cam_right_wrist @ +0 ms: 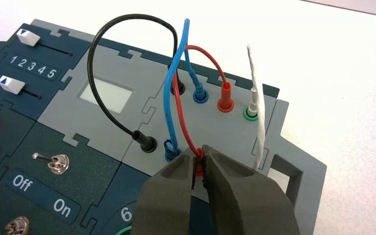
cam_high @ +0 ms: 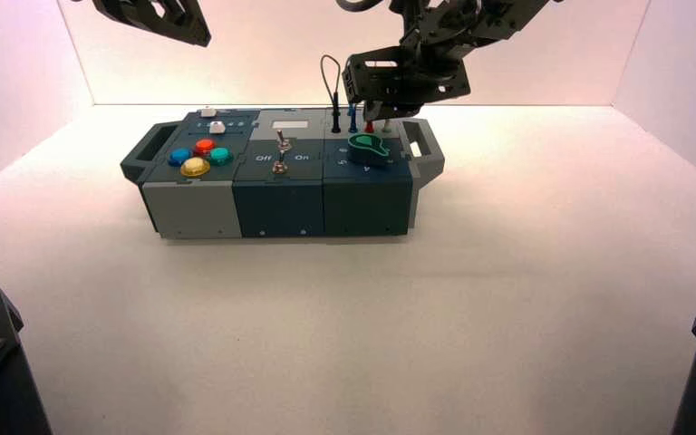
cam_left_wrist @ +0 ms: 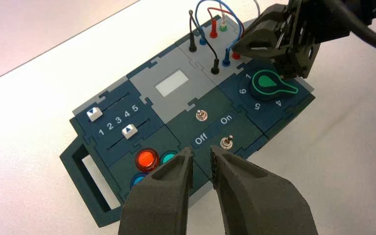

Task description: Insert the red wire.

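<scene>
Red wire (cam_right_wrist: 182, 112): arching mid-frame, right wrist view
Right gripper (cam_right_wrist: 199, 151): pinching its plug there
Left gripper (cam_left_wrist: 202, 150): hanging slightly spread, high view's upper left

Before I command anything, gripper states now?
Left gripper: slightly open, empty.
Right gripper: fingers close around the red wire's plug at its socket; firm grip, cannot tell.

**Gripping with the right gripper (cam_right_wrist: 199, 152), hovering with the left gripper (cam_left_wrist: 201, 154)**

Reaching in from the far right with the right arm (cam_high: 439, 56), wrist bent, fingertips (cam_right_wrist: 176, 169) angled downward and clamped in a grip. Hanging well apart on the far left with the other, idle, fingers (cam_left_wrist: 164, 196) pointing down, parted by a narrow gap.
</scene>
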Motion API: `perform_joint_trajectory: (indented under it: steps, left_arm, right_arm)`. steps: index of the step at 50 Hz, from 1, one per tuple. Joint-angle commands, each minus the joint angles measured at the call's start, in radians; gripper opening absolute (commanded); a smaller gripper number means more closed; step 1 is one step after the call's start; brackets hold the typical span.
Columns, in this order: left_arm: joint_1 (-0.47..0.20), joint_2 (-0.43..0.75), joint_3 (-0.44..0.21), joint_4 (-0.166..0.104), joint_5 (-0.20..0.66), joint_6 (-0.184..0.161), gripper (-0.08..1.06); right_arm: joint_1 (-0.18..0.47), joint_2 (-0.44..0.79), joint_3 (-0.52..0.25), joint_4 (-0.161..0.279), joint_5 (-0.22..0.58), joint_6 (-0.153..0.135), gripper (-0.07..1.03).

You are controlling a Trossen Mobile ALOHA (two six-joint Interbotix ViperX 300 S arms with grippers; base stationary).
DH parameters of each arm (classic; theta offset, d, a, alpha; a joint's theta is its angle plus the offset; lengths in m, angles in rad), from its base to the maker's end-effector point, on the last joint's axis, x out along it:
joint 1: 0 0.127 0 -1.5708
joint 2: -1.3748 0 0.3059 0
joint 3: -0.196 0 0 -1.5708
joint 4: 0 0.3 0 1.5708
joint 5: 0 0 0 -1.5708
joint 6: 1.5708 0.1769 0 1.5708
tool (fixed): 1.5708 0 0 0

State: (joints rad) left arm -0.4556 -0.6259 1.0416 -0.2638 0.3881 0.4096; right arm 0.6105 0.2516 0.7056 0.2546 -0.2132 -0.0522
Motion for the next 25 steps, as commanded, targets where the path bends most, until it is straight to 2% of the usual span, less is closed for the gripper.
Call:
perform_joint_trajectory:
  steps: [1, 7, 17, 25]
  left_arm:
    - [0.006, -0.008, -0.012, 0.0, -0.005, -0.002, 0.23]
    - [0.008, -0.008, -0.011, 0.0, -0.003, -0.002, 0.23]
    - [0.009, -0.006, -0.014, -0.002, -0.003, -0.003, 0.23]
    - [0.011, -0.005, -0.014, -0.002, 0.002, -0.003, 0.23]
  right_arm:
    - [0.006, 0.006, -0.003, 0.0, 0.023, -0.003, 0.11]
    - [0.006, 0.015, -0.006, 0.0, 0.025, 0.0, 0.19]
    - [0.006, 0.02, -0.02, 0.002, 0.057, 0.0, 0.21]
    - [0.006, 0.006, -0.023, 0.0, 0.064, 0.0, 0.32]
